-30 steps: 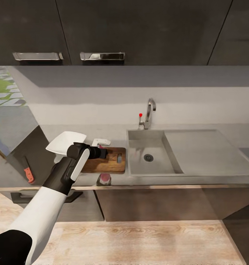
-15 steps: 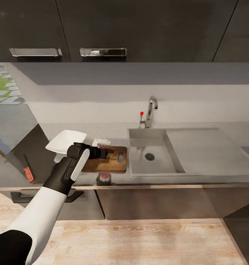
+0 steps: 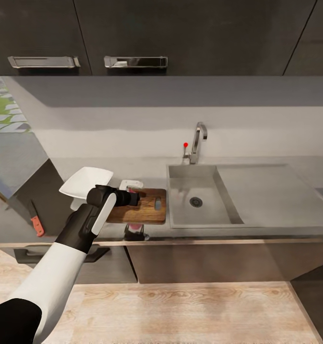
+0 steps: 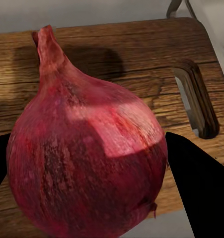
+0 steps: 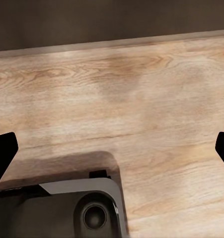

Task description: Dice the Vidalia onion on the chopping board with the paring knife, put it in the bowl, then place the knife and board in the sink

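Holding the onion [image 4: 87, 148] between the left gripper [image 4: 92, 168] fingers just above the board [image 4: 141, 84], right gripper [image 5: 112, 148] spread wide over the floor [image 5: 141, 99], with setting it down and fetching the knife [image 3: 36, 220] judged next.

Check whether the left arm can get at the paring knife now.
Probably not yet: the left gripper holds the onion over the chopping board. The paring knife lies uncovered on the countertop, farther left.
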Robot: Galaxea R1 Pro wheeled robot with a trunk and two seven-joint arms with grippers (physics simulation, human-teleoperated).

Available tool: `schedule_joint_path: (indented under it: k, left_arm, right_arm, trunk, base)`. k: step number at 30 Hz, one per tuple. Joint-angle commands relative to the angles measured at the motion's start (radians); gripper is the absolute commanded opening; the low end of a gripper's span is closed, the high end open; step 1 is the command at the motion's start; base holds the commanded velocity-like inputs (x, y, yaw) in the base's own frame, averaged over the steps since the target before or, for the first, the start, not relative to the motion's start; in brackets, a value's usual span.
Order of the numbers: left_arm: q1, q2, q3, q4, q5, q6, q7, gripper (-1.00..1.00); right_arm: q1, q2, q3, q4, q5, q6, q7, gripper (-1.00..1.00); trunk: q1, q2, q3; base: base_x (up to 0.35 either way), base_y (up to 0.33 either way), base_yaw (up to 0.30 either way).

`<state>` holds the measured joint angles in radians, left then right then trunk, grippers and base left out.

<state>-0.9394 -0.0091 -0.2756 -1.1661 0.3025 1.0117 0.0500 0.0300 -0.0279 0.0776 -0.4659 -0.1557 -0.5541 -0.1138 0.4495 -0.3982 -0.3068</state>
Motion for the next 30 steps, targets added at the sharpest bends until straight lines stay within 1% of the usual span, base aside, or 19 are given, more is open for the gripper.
schedule_joint_path:
  k: [1, 13, 25, 30]
  left_arm:
    - [-0.001, 0.0, -0.001, 0.0, 0.006, 0.004, 0.005, -1.0]
    - [-0.001, 0.0, -0.001, 0.001, 0.005, 0.004, 0.005, -1.0]
    - [-0.001, 0.0, -0.001, 0.002, 0.005, 0.004, 0.005, -1.0]
    - [0.0, 0.0, -0.001, 0.001, 0.004, 0.004, 0.005, -1.0]
  right_arm:
    - [0.0, -0.001, 0.008, -0.002, -0.008, -0.002, -0.006, 1.0]
    - [0.001, -0.001, 0.008, -0.002, -0.008, -0.001, -0.006, 1.0]
    - [0.001, -0.001, 0.008, -0.002, -0.008, -0.001, -0.006, 1.0]
    - [0.001, -0.001, 0.008, -0.002, -0.008, -0.001, -0.006, 1.0]
  trunk:
    - [0.001, -0.002, -0.003]
    - [0.001, -0.002, -0.017]
    - [0.001, -0.002, -0.032]
    - [0.001, -0.002, -0.038]
  base:
    - [0.0, 0.0, 0.0]
    - [0.049, 0.0, 0.0]
    - [0.006, 0.0, 0.0]
    - [0.146, 0.0, 0.0]
